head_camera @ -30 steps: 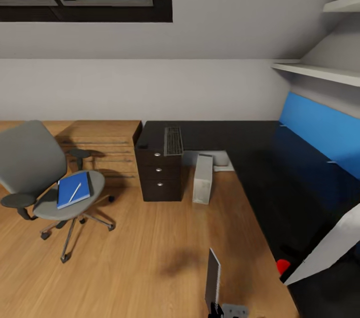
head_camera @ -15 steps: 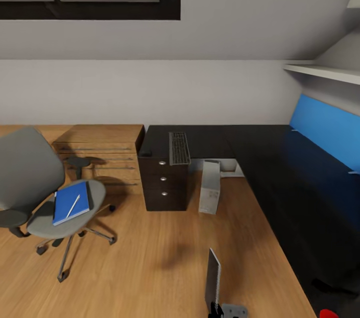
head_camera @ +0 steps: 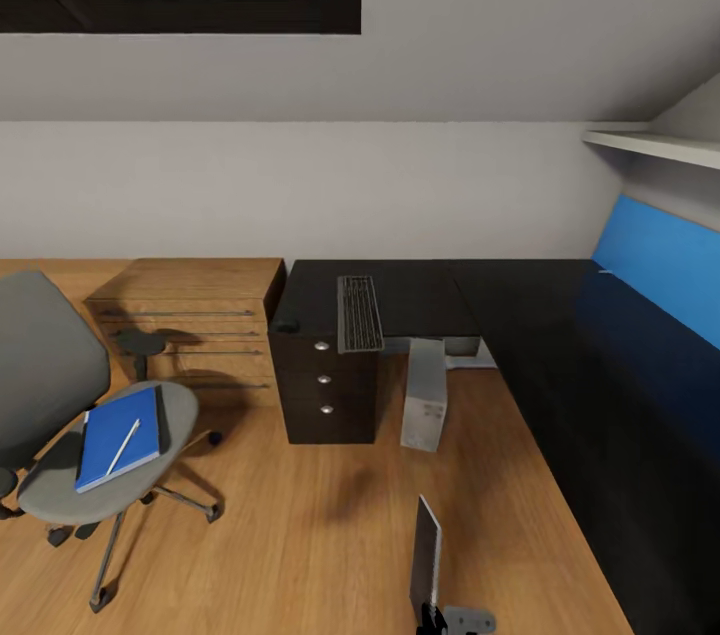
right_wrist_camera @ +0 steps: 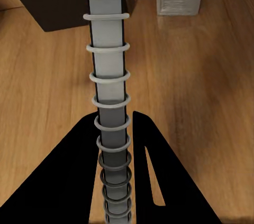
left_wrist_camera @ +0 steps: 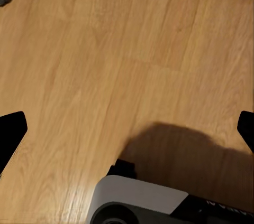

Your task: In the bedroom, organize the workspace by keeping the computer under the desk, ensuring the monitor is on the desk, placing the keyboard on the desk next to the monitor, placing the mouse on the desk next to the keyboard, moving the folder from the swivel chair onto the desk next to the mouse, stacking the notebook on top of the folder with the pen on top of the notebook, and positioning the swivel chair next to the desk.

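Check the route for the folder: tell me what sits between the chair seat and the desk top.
Nothing visible blocks it. The folder lies on the swivel chair with the pen on top; open wooden floor separates it from the desk. The keyboard and mouse occupy the desk's near end.

Right gripper is sitting low at the bottom center of the head view, and its black fingers are clamping down on the spiral-bound notebook, holding it edge-up. Left gripper is pointing straight down with both fingertips spread wide at the frame's edges, gripping nothing.
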